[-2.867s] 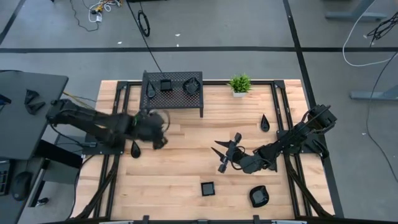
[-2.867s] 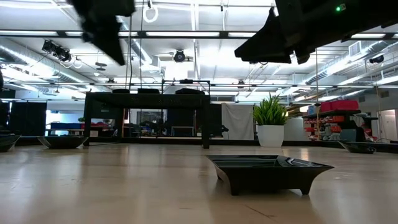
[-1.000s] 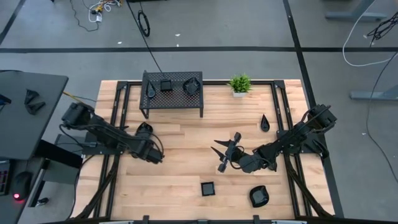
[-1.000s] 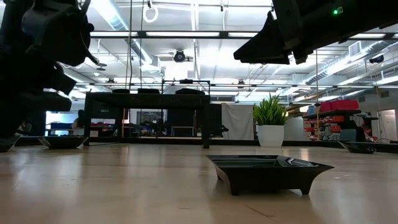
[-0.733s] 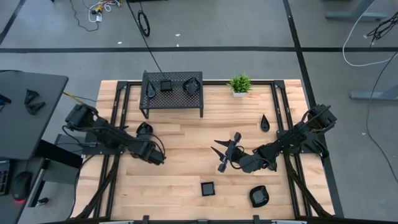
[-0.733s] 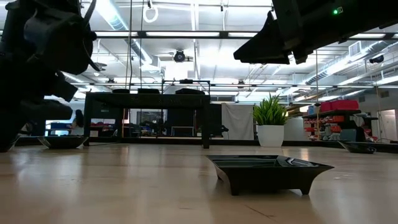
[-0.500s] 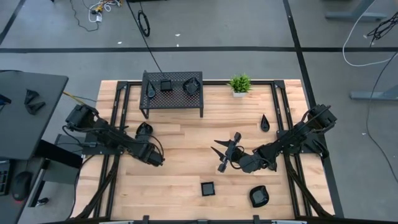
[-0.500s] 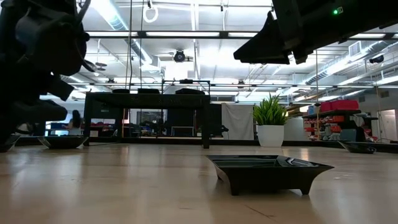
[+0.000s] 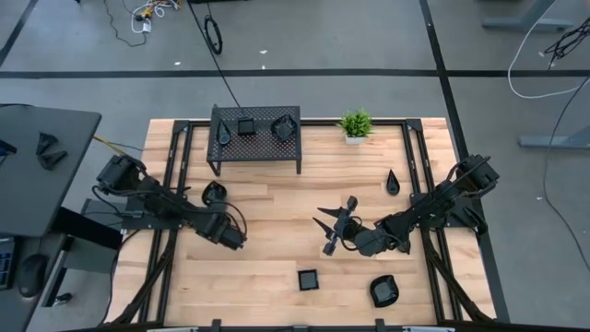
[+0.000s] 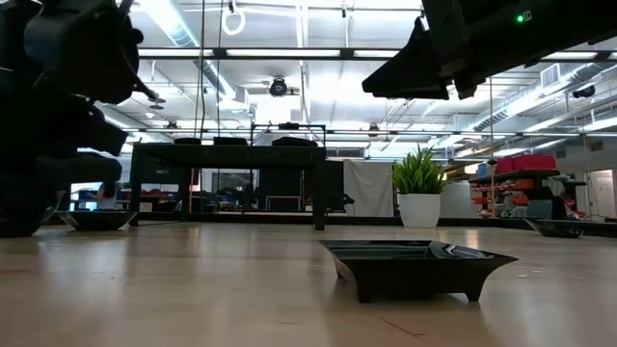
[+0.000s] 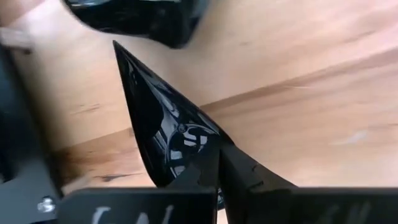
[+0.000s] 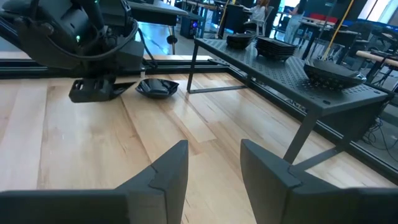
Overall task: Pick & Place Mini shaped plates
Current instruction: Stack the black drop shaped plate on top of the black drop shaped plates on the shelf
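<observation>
Left gripper (image 11: 217,168) clamped on rim of teardrop plate (image 11: 165,124), low on the table's left side just beside a round plate (image 9: 213,192). Right gripper (image 9: 334,225) mid-table, fingers apart, empty.

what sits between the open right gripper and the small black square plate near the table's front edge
Nothing. In the high view only bare wood lies between the right gripper and the small black square plate; the glossy rounded plate sits off to the side.
</observation>
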Robot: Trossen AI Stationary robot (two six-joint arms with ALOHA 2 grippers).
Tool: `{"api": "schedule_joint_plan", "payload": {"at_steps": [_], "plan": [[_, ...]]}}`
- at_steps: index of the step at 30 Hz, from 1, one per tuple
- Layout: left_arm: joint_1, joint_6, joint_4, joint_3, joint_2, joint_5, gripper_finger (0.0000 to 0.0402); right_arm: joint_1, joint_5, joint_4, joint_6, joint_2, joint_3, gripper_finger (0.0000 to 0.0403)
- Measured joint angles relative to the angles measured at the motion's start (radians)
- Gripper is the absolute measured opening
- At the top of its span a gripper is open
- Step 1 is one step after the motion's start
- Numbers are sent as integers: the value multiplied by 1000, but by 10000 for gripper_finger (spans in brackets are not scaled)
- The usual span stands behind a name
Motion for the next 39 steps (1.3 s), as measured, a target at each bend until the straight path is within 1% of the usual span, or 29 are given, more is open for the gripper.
{"api": "schedule_joint_plan", "payload": {"at_steps": [4,7,12,15,18,22,25,28,32,39], "plan": [[-18,1,58,20,-1,-18,11,0,0,0,0,0,0,148],[-33,7,60,55,-1,-25,8,0,0,1,0,0,0,148],[-43,67,41,116,-3,-28,6,0,0,1,0,0,0,148],[-45,69,-47,157,-4,-51,20,0,0,1,0,0,0,148],[-45,66,-172,172,-6,-43,50,0,0,1,0,0,0,148],[-47,64,-219,139,-33,-7,104,0,0,0,0,0,0,148],[-61,29,-217,109,-66,-20,142,0,0,0,0,0,0,148],[-86,-27,-216,80,-106,-26,170,0,0,0,0,0,0,148],[-124,-98,-194,40,-169,-30,176,0,0,-1,0,0,0,148],[-158,-204,-26,-93,-247,-105,148,0,0,0,5,0,0,148]]}}
